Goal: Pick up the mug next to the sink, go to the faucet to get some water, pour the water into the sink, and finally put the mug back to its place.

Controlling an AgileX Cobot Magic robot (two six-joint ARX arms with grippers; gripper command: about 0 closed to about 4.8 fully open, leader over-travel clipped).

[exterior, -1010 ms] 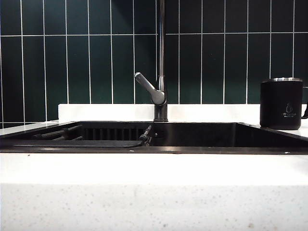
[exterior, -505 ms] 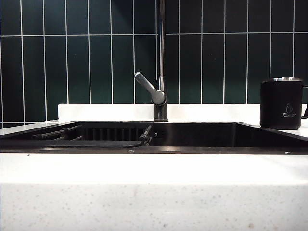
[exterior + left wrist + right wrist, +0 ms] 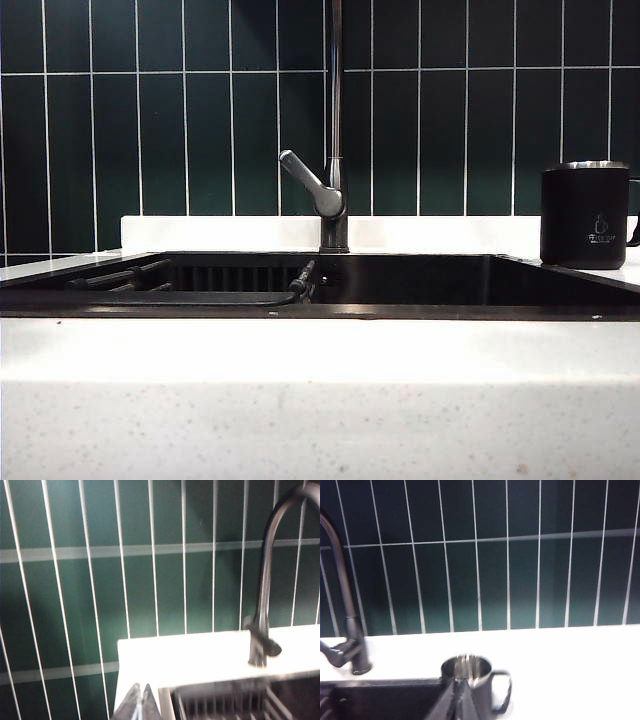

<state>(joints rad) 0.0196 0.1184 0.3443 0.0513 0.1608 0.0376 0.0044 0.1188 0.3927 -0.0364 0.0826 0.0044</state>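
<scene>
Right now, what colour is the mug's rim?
Shiny steel silver, above a matte black mug; clearest in the exterior view.

You face a wall of tall dark green tiles (image 3: 160, 140) with pale grout lines. Below it runs a low white ledge (image 3: 220, 233), and a white speckled worktop (image 3: 320, 400) fills the foreground.

We're in a kitchen: black sink (image 3: 420, 285), faucet (image 3: 335, 120), dark-green wall tiles (image 3: 160, 140), white speckled stone tabletop (image 3: 320, 400).
</scene>
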